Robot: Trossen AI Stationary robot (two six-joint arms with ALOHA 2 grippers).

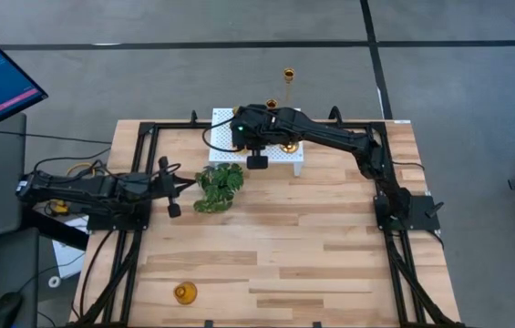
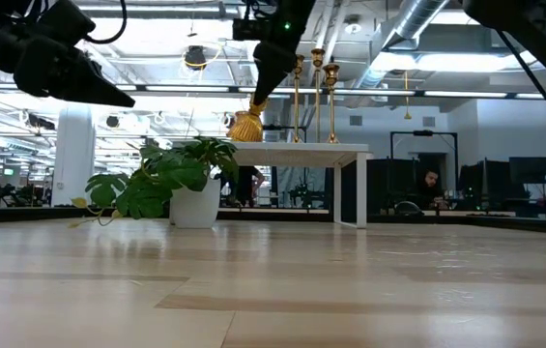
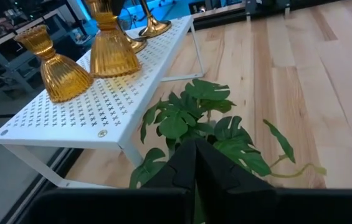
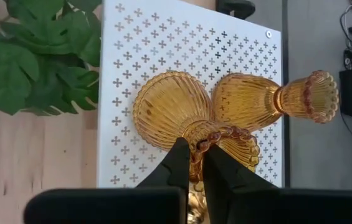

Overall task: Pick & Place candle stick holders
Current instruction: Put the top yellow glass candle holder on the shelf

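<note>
My right gripper (image 4: 192, 155) is over the white perforated platform (image 4: 163, 37), shut on a squat amber holder (image 4: 169, 112); they also show in the low view (image 2: 246, 124). A second squat amber holder (image 4: 269, 99) stands right beside it on the platform. Tall gold holders (image 2: 316, 92) stand on their round bases on the platform's right part. Another amber holder (image 1: 184, 292) stands on the table near the front left. My left gripper (image 3: 194, 155) is shut and empty, just left of the green plant (image 1: 219, 187). My right gripper holds the squat amber holder by the beaded rim of its top cup (image 4: 216, 138), with one finger seeming to be inside the cup and one outside. The fingers come from above, pointing down. The holder is upright, its ribbed base (image 3: 110, 59) on or just above the platform.
The potted plant (image 2: 171, 179) stands on the table in front of the platform's left end. Black frame rails (image 1: 139, 182) run along the table's left, right and far edges. Bare wood (image 1: 312, 237) spans the middle and near right.
</note>
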